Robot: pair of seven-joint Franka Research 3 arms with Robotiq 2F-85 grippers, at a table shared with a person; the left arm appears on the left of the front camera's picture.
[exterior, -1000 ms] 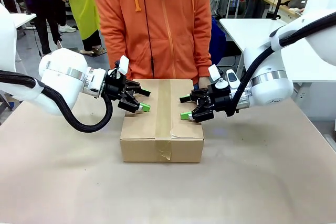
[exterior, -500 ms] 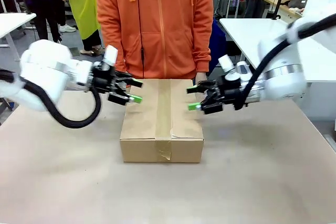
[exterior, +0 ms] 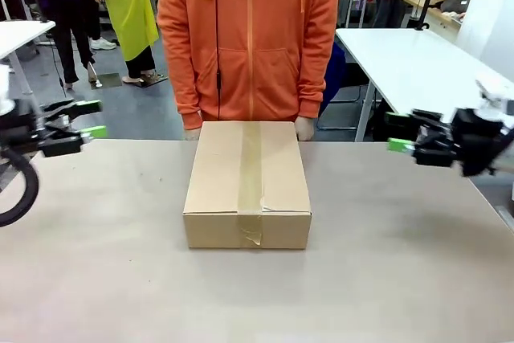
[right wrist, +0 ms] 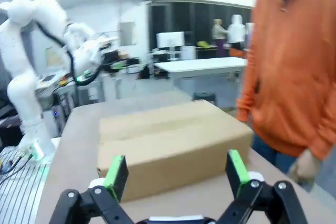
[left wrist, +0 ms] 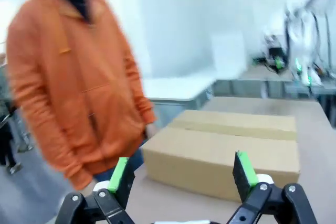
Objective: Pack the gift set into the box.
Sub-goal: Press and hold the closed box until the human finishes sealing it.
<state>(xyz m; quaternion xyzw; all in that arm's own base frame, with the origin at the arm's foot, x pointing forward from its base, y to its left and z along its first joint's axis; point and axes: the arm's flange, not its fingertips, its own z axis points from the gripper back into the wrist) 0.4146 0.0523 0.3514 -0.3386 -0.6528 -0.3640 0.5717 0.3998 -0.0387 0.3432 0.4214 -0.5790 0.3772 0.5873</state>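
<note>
Between our two grippers, well apart from each, the box (exterior: 247, 184) is sitting closed on the table (exterior: 385, 279), its flaps folded flat and a strip of tape (exterior: 250, 174) running along the top seam and over the near edge. We are holding the left gripper (exterior: 90, 118) out at the table's left edge with its green-padded fingers spread and nothing between them; the left wrist view shows the box ahead of those fingers (left wrist: 122, 174), beyond the gap. We are holding the right gripper (exterior: 397, 132) out at the right edge, likewise spread and empty, with the box again ahead of its fingers (right wrist: 116, 174). A person (exterior: 249, 38) in an orange hooded top is standing on the far side of the box, one hand (exterior: 304, 128) hanging just beside its far right corner. With the seam taped, we are judging the packing as done, or as good as done; whether the gift set is inside cannot be told. To do this step well, we are advising that both arms be kept wide and level, clear of the carton and of the person's hands, so nothing is nudged.
</note>
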